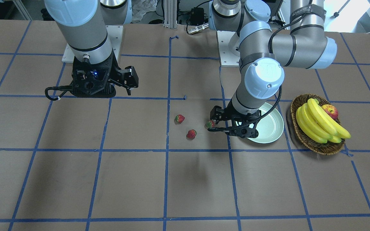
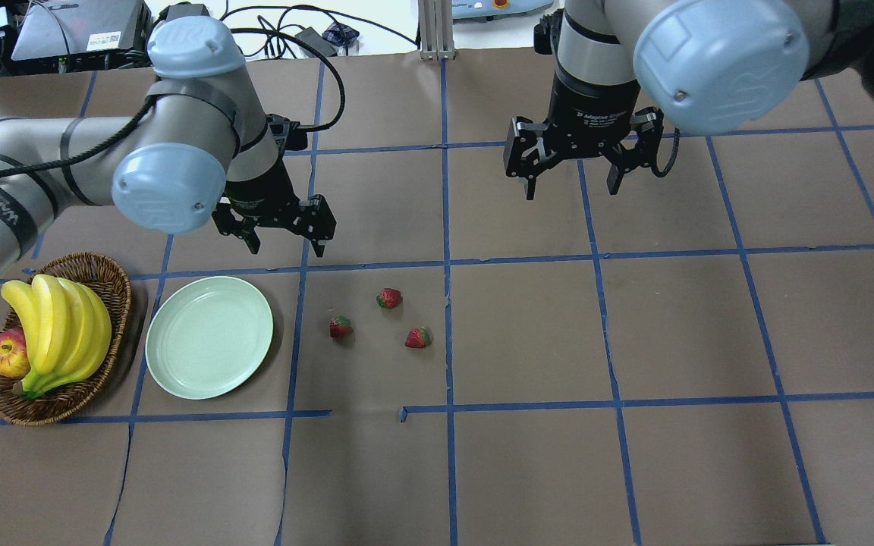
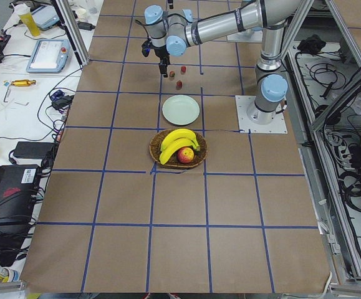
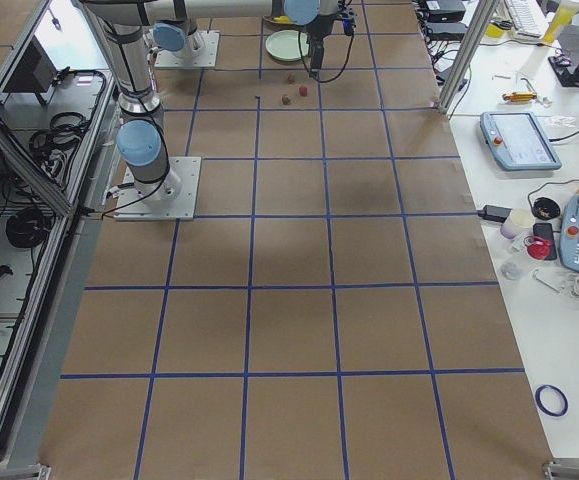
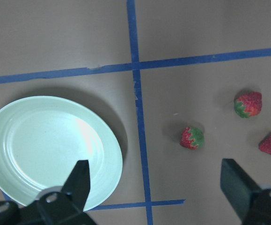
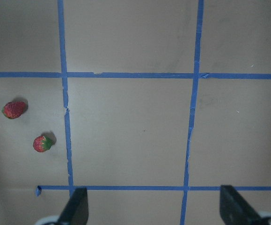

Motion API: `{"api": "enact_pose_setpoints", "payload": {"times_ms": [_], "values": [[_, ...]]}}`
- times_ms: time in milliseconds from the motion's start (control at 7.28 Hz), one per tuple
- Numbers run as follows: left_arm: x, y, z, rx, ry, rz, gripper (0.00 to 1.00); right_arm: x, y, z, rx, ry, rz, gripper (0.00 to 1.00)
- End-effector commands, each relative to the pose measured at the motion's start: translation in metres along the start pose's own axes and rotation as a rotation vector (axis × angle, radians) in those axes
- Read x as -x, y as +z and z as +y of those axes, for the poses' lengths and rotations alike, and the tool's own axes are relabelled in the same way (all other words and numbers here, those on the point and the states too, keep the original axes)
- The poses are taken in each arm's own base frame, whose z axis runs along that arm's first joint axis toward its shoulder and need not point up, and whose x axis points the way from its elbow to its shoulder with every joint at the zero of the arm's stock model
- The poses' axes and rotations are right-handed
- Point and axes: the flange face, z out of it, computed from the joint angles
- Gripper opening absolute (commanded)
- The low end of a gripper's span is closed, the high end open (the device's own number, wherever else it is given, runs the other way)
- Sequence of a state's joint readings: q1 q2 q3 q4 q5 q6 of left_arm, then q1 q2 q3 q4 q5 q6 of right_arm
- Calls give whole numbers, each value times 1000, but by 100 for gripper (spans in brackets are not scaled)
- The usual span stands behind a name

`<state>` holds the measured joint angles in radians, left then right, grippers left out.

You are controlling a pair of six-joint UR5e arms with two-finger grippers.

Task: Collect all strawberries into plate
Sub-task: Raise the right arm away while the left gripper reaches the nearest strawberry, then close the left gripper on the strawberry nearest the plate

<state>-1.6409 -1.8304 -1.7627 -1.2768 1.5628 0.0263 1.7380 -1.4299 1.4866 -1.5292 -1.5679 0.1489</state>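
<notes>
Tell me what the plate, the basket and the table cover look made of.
Plate: glossy mint-green, likely plastic or glazed ceramic; the bright sheen fits both, so I can't tell which. Basket: brown wicker; the woven strands show. Table cover: matte brown paper or card; seams between sheets show.

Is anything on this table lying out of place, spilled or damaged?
The three strawberries stand out: they lie loose on the table beside the plate, which holds nothing. The basket sits level, bananas and apple inside. No spill shows, but the blue tape is peeling in places.
</notes>
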Motion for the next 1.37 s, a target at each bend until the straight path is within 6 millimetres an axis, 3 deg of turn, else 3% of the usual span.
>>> {"api": "enact_pose_setpoints", "payload": {"times_ms": [0,137,549,687,824,1236], "values": [[-19,52,0,47,18,35,98,-15,-6,1,-1,18,5,100],[-23,75,0,92,47,37,97,-18,-3,0,8,24,-4,100],[-32,119,-6,173,113,91,92,-19,2,2,35,26,2,100],[-33,123,-5,186,120,83,81,-19,3,2,37,26,0,100],[-32,123,-5,188,119,77,61,-19,3,2,37,26,-2,100],[-28,115,3,221,120,34,26,-18,4,3,38,24,-6,100]]}}
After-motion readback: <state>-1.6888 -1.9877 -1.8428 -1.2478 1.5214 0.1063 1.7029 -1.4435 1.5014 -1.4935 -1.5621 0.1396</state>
